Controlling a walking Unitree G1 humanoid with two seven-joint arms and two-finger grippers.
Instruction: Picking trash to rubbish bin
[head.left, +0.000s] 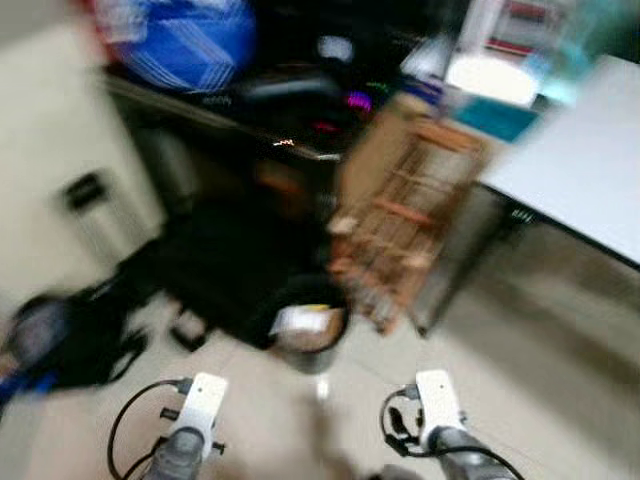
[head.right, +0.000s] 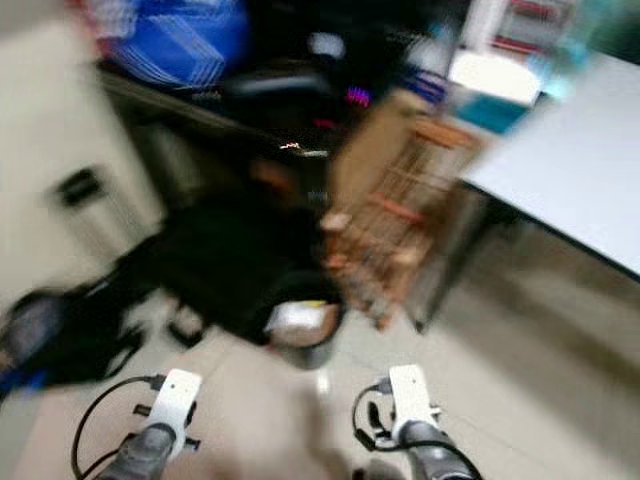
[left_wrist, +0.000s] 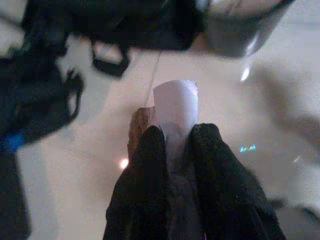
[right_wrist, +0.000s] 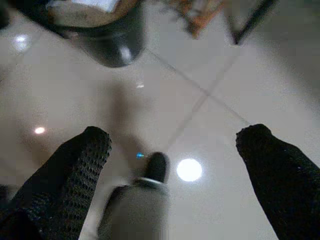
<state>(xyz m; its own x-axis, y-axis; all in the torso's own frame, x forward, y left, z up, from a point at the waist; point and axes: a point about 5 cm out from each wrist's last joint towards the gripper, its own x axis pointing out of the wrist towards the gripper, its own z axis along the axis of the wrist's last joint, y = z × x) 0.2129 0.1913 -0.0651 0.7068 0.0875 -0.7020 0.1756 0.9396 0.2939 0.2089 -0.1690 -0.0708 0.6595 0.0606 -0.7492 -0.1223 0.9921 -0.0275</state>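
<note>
A dark round rubbish bin (head.left: 305, 338) stands on the pale tiled floor just ahead, with white and brownish trash inside. It also shows in the wrist views as bin (left_wrist: 240, 35) and bin (right_wrist: 107, 35). My left gripper (left_wrist: 175, 132) is shut on a piece of white paper (left_wrist: 175, 100) with a brown scrap beside it, held over the floor short of the bin. My right gripper (right_wrist: 176, 137) is open above bare tiles with nothing between its fingers. Both arms, left arm (head.left: 195, 410) and right arm (head.left: 437, 405), reach forward low. The head views are blurred.
Black bags (head.left: 70, 340) lie on the floor to the left. A wooden slatted frame with cardboard (head.left: 400, 230) leans behind the bin. A white table (head.left: 590, 170) stands on the right. A dark desk with a blue bag (head.left: 185, 40) is at the back.
</note>
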